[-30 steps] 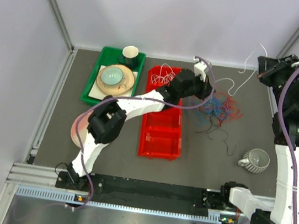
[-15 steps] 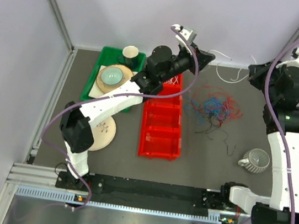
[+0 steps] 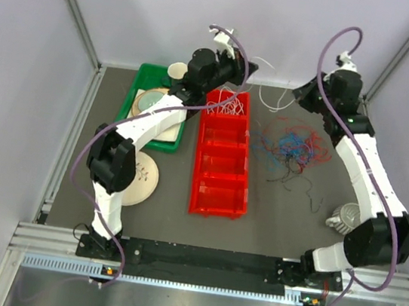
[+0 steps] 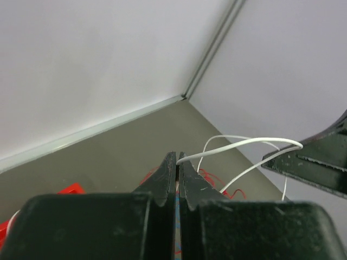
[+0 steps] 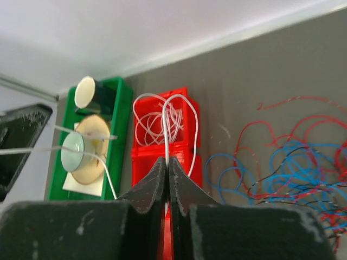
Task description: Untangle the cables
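Up at the back of the table [image 3: 280, 209] is where both my arms are now. A second ago my left arm was stretched low beside the tangle [image 3: 293, 146] and my right was way off at the right edge. Now my left gripper [image 4: 178, 157] is raised over the far end of the bin [image 3: 219, 193], and my right gripper [image 5: 167, 160] has swung in to the left, facing it.

Both grippers are fully closed, each pinching the same white cable [image 4: 244, 141], which arcs loosely between them in the air.

Counts: one tangle of red, blue and black cables on the table right of the bin, apart from both grippers. One bunch of white loops [image 5: 162, 122] in the bin's far compartment. One red bin, one green tray [image 3: 128, 123] just left of it. Three plates: one [image 3: 166, 114] on the tray under a bowl [image 3: 151, 103], two [image 3: 144, 179] on the table near my left arm. One cup [image 3: 178, 71] at the tray's far end, one mug [image 3: 344, 217] near my right arm.
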Controlling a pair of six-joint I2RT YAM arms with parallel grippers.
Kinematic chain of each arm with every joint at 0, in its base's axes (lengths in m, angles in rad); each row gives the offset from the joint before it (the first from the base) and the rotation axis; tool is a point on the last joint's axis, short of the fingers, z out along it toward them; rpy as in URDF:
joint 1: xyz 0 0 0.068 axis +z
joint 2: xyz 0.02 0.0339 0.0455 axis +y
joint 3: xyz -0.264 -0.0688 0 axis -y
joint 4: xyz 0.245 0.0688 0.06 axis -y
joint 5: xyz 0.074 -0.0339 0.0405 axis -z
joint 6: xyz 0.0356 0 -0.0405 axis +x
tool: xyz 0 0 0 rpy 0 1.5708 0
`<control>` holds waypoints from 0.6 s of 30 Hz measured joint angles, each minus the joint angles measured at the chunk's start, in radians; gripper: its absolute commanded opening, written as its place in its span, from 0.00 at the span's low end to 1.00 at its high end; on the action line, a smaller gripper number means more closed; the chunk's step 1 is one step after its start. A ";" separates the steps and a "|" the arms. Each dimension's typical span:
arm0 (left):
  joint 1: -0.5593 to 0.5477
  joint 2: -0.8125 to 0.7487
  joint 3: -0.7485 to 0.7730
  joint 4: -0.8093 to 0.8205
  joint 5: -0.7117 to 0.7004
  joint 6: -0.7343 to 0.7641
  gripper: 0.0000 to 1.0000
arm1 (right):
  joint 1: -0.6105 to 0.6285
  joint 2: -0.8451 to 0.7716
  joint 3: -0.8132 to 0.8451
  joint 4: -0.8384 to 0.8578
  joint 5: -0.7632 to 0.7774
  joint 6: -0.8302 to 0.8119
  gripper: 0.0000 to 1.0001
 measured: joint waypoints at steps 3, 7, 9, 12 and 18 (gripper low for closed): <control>0.051 0.039 -0.001 -0.001 0.023 -0.031 0.00 | 0.032 0.091 0.036 0.010 -0.014 0.015 0.00; 0.090 0.112 0.021 -0.014 0.027 -0.041 0.00 | 0.065 0.199 0.113 0.024 -0.021 0.033 0.00; 0.101 0.159 0.041 -0.023 0.027 -0.042 0.00 | 0.081 0.247 0.153 0.030 -0.022 0.042 0.00; 0.111 0.236 0.090 -0.045 0.026 -0.044 0.00 | 0.103 0.322 0.218 0.043 -0.025 0.063 0.00; 0.121 0.386 0.232 -0.085 0.012 -0.040 0.00 | 0.119 0.494 0.351 0.068 -0.034 0.127 0.00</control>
